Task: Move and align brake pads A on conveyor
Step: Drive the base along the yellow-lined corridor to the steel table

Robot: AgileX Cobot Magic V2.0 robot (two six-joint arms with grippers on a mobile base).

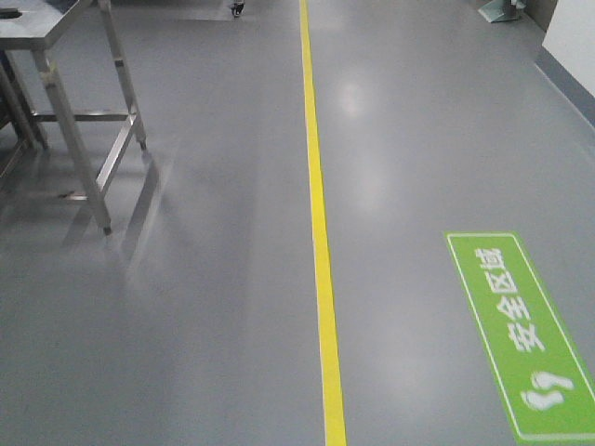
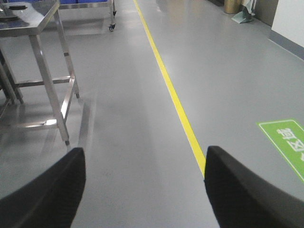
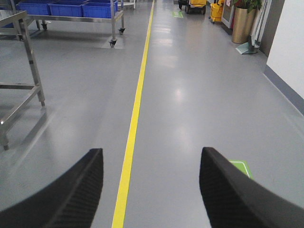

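Jaws first: the left jaws and the right jaws are both wide open and hold nothing, with black fingers (image 2: 47, 194) spread far apart over the bare grey floor (image 1: 186, 325). No brake pads and no conveyor show in any view, so I cannot say how the pads look or how they lie. I think the job now is just getting to the belt. In the front view a yellow line (image 1: 319, 232) runs from 6 o'clock up to 12 o'clock. A green foot sign (image 1: 521, 334) lies at 4 o'clock, and a steel surface (image 1: 56, 32) on thin legs stands at 10 o'clock. The right wrist view shows blue bins (image 3: 71, 8) on a rack at 11 o'clock. To do it well, the robot should roll slowly and steer clear of those legs. It should not reach out until the dark belt and the pads are in plain sight.
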